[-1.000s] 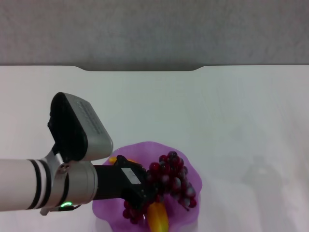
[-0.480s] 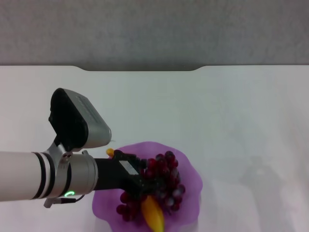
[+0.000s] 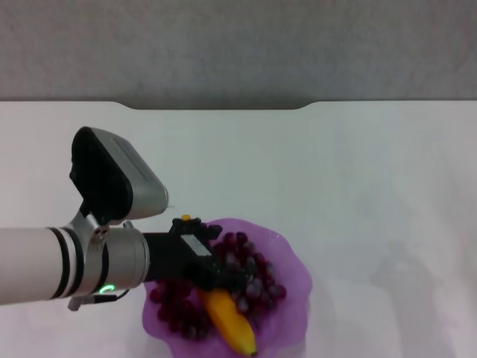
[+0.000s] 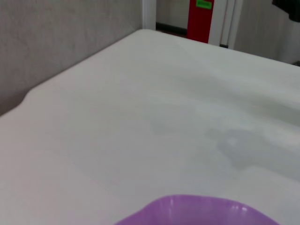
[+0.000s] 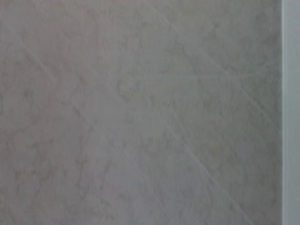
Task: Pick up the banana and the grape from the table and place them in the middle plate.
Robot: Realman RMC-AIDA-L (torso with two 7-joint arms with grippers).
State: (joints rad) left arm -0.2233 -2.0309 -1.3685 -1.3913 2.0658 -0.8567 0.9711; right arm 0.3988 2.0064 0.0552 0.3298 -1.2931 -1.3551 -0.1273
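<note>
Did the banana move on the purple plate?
Yes. The banana has swung on the middle plate: its lower end now points toward the plate's right side, and more of it shows.

I see the white counter [image 3: 358,186] with its notched far edge; directly on it sits only the purple scalloped plate [image 3: 294,272], right under the left gripper [image 3: 216,272].
</note>
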